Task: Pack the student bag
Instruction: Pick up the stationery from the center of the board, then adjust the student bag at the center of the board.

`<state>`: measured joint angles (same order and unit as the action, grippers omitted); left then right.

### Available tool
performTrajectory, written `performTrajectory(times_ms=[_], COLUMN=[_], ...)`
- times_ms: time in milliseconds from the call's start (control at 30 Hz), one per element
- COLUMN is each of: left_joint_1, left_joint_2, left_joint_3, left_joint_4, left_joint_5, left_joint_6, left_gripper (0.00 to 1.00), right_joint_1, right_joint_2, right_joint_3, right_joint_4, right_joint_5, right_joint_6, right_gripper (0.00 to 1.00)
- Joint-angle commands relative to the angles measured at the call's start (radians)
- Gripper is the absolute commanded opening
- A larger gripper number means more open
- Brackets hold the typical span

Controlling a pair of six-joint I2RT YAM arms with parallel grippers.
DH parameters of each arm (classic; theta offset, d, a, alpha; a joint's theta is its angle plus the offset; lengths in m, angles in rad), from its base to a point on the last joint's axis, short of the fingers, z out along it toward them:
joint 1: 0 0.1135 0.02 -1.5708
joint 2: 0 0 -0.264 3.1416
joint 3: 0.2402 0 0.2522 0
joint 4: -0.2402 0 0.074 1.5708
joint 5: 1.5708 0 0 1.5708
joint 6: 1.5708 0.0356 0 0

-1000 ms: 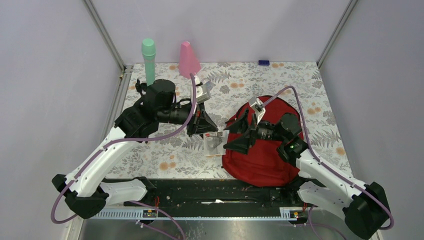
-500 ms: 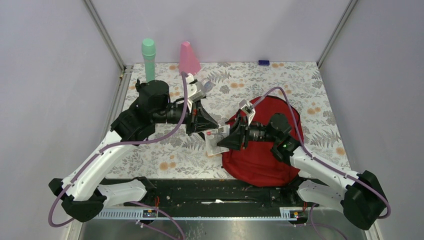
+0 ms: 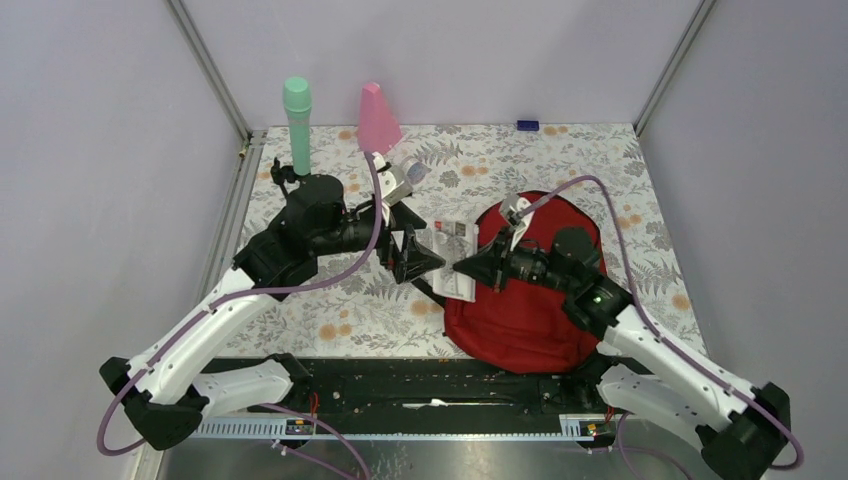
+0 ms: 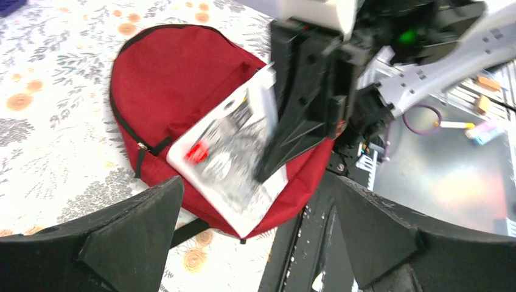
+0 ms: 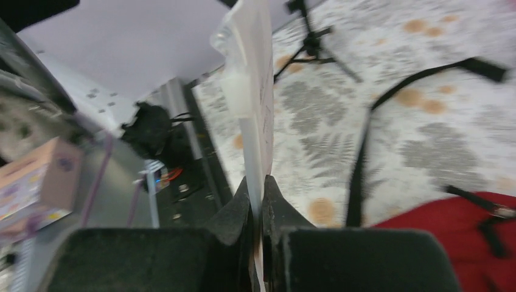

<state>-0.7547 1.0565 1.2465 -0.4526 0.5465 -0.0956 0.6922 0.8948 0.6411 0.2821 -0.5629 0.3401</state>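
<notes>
The student bag (image 3: 530,320), a big red backpack with black straps, lies flat at the right of the floral table. My right gripper (image 3: 464,266) is shut on a flat white printed packet (image 3: 450,255) and holds it upright over the bag's left edge. The right wrist view shows the packet (image 5: 255,91) edge-on, pinched between the closed fingers (image 5: 234,216). My left gripper (image 3: 418,257) stands open just left of the packet and apart from it. In the left wrist view the packet (image 4: 234,161) hangs in front of the bag (image 4: 164,79), beyond the spread fingers (image 4: 122,237).
A green bottle (image 3: 297,118) and a pink cone-shaped thing (image 3: 377,118) stand at the back left. A small blue item (image 3: 527,125) lies at the back edge. A black bag strap (image 5: 365,152) trails over the table. The black mounting rail (image 3: 430,385) runs along the near edge.
The left gripper has let go of the packet and opened. The right gripper has shut on it.
</notes>
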Motion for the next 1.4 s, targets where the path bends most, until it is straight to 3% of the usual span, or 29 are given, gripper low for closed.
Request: performTrajectory(times_ms=[0, 167, 400, 567, 733, 867, 1133, 1367], left_joint_1=[0.001, 0.000, 0.001, 0.001, 0.002, 0.001, -0.038, -0.127], left_joint_2=[-0.012, 0.055, 0.231, 0.399, 0.493, 0.494, 0.440, 0.344], left_joint_3=[-0.068, -0.130, -0.134, -0.051, -0.012, -0.107, -0.355, -0.452], left_joint_4=[0.180, 0.305, 0.434, 0.376, 0.274, 0.284, 0.405, 0.426], left_joint_5=[-0.134, -0.204, -0.141, -0.264, -0.449, -0.518, -0.385, -0.390], left_joint_6=[-0.060, -0.160, -0.166, -0.261, -0.420, -0.511, -0.683, -0.783], left_gripper=[0.99, 0.99, 0.99, 0.99, 0.98, 0.99, 0.97, 0.98], right_joint_1=[-0.089, -0.312, -0.557, -0.723, -0.747, -0.747, -0.747, -0.747], right_joint_2=[-0.099, -0.047, 0.097, 0.224, 0.345, 0.316, 0.210, 0.163], right_joint_3=[0.133, 0.235, 0.299, 0.338, 0.443, 0.427, 0.390, 0.349], right_joint_4=[-0.329, -0.501, -0.527, -0.567, -0.733, -0.719, -0.650, -0.593], right_joint_5=[0.229, 0.204, 0.166, -0.005, -0.043, 0.029, 0.132, 0.135], right_joint_6=[-0.237, -0.309, -0.416, -0.456, -0.486, -0.453, -0.397, -0.361], right_gripper=[0.00, 0.00, 0.00, 0.00, 0.00, 0.00, 0.00, 0.00])
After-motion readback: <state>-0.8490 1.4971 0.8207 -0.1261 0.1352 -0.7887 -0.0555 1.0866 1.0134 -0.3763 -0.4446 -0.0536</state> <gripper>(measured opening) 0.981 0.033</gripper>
